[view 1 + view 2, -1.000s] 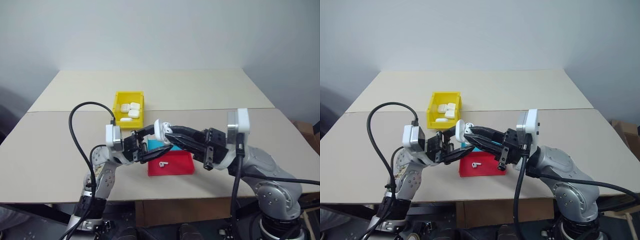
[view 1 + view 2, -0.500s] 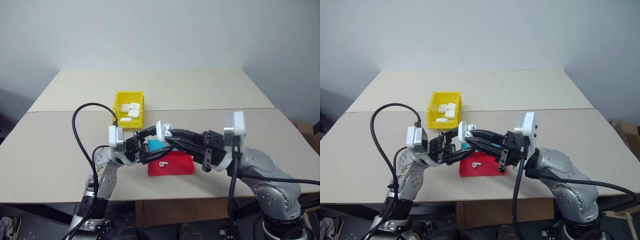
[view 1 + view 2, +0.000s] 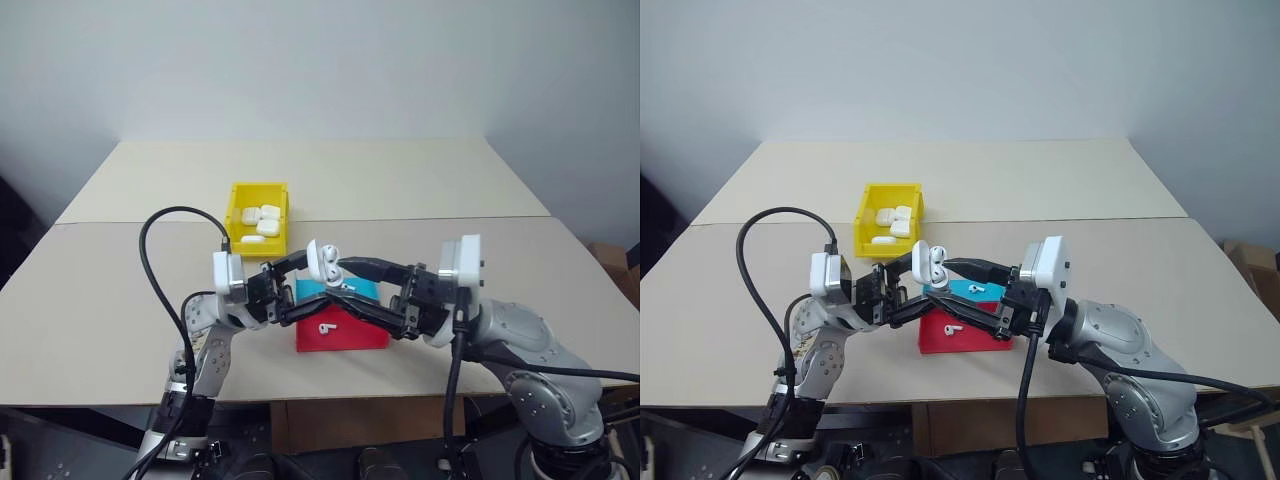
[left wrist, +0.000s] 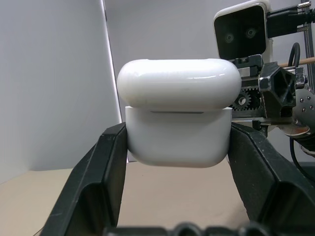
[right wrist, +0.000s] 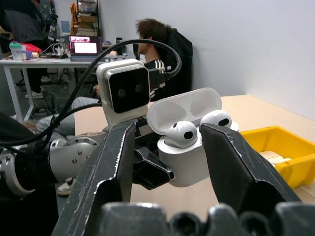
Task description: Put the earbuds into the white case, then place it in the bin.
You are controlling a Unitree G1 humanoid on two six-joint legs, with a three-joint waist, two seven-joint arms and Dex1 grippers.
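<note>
With the left hand [image 3: 306, 270], clamps the white case [image 4: 177, 140] by its two flanks, fingers shut firmly on the lower shell; holds it lifted above the red-and-blue tray [image 3: 360, 335], lid tipped back on its hinge, probably so that the open mouth faces the other arm and the lid stays free to swing; grips low on the body for the same reason, leaving the hinge and rim unblocked

With the right hand [image 3: 338, 284], stands parted and empty; reaches in from the opposite side, one finger passing above the tray and one lower, bracketing the case without visibly touching it; seems spread like this after letting go of its load, or ready to press the lid down

Inside the case, shows two earbuds [image 5: 183, 132] seated side by side, glossy heads up; judged from that, leaves only closing and the carry to the bin [image 3: 236, 192]

On the tray, leaves a loose earbud [image 3: 323, 327] lying on the red part, another small white piece on the blue part, likely spares for further cases

Farther back on the counter [image 3: 450, 190], keeps the bin well apart from both hands, several white cases already in it; calls next for a gentle push on the lid while the left grip stays put; risks popping an earbud out if pushed askew
</note>
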